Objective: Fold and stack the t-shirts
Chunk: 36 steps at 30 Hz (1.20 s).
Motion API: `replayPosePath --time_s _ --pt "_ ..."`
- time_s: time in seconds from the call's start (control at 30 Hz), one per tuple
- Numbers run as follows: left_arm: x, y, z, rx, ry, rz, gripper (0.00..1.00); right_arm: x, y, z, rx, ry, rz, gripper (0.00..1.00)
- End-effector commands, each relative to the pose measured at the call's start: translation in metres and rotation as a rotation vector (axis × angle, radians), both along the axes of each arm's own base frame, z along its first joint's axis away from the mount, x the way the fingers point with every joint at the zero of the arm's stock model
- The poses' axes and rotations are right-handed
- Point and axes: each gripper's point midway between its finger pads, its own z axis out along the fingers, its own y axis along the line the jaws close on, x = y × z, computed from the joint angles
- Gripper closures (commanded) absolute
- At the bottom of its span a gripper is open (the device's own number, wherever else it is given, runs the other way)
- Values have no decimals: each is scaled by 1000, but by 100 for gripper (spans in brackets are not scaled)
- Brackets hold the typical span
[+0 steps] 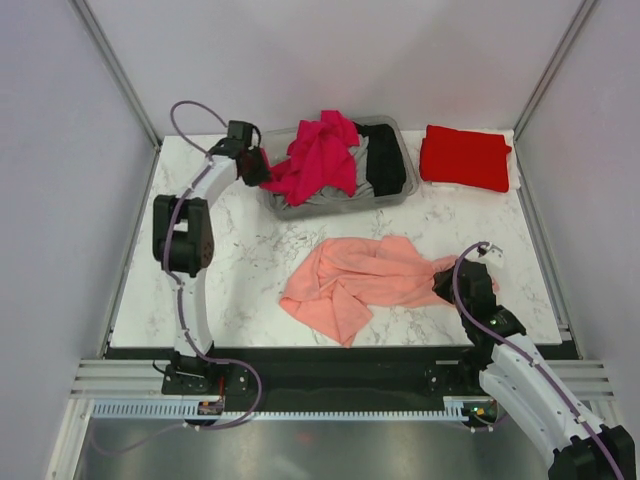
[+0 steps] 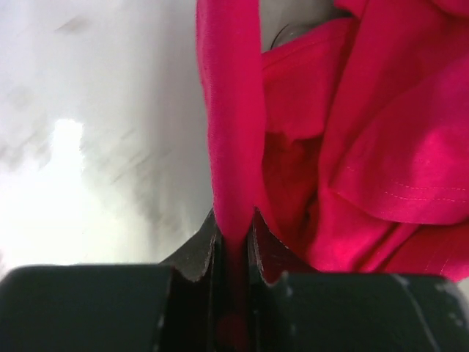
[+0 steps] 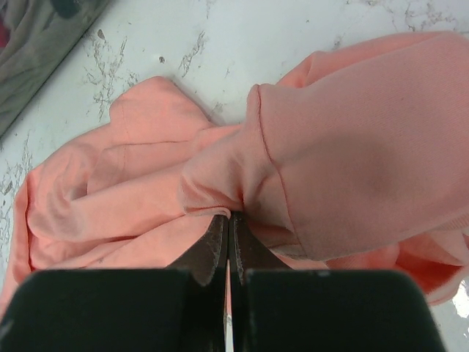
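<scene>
Salmon pink t-shirt (image 1: 360,283) lay crumpled and unfolded on the marble table (image 1: 225,270), near the middle of its front edge. The right gripper (image 3: 229,214) was clenched on a bunched fold at the shirt's right end, jaws pressed together with pink cloth pinched between them; the rest of the garment lay spread on the tabletop. Behind it, the magenta t-shirt (image 1: 320,155) was heaped in the left half of the clear grey bin (image 1: 395,198) and spilled over the bin's left rim. The left gripper (image 2: 234,231) was closed on a strip of this magenta cloth, which ran straight out from between its 2 fingers. A black t-shirt (image 1: 388,155) and some grey cloth (image 1: 362,175) lay in the right half of the bin. The bright red t-shirt (image 1: 463,158) sat folded flat on the table just to the right of the bin, not touching it
</scene>
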Motion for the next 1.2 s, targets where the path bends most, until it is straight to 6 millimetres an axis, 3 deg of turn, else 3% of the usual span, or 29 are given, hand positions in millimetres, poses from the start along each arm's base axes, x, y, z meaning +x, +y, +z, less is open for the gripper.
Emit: replayPosePath --time_s 0.0,0.03,0.07,0.1,0.13,0.17,0.2,0.27,0.3,0.4,0.47,0.67,0.77,0.8,0.83,0.93,1.03,1.07,1.1,1.17 --pt "-50 110 24 -43 78 345 98 4 5 7 11 -33 22 100" --pt "-60 133 25 -57 80 406 98 4 5 7 12 -34 25 100" --pt "-80 158 11 -62 111 471 98 3 5 7 11 -34 25 100" --pt "-89 171 38 -73 48 508 98 4 5 8 11 -35 27 100" --pt "-107 183 28 -57 72 548 98 3 6 7 12 -35 29 100" --pt "-119 210 37 -53 49 619 98 3 6 8 13 -37 30 100" --pt "-129 224 58 -64 -2 670 98 3 6 8 14 -39 31 100" --pt "-153 245 57 -80 -1 759 98 3 6 9 15 -43 31 100" --pt "-165 265 59 -120 -9 859 98 3 6 9 15 -45 32 100" --pt "-193 285 57 -263 -19 1032 98 3 6 9 16 -44 33 100" --pt "-203 284 50 -323 -24 1084 98 3 6 9 16 -45 34 100" --pt "-189 282 45 -541 -67 1281 98 2 7 12 22 -62 42 99" --pt "-163 291 60 -723 -219 1362 98 1 7 13 22 -65 43 99" --pt "-154 295 55 -718 -214 1367 98 1 7 12 20 -65 44 99" --pt "-140 302 76 -702 -248 1344 98 1 6 13 19 -67 40 99" --pt "-117 310 84 -681 -253 1327 98 2 6 12 16 -63 39 99" --pt "-104 308 82 -789 -298 1372 98 3 7 11 18 -57 36 99" --pt "-91 303 90 -818 -336 1343 98 3 6 10 15 -53 34 99" --pt "-80 301 101 -834 -345 1296 89 3 6 9 13 -48 32 100" --pt "-71 295 97 -786 -316 1224 66 3 6 8 9 -40 33 100"
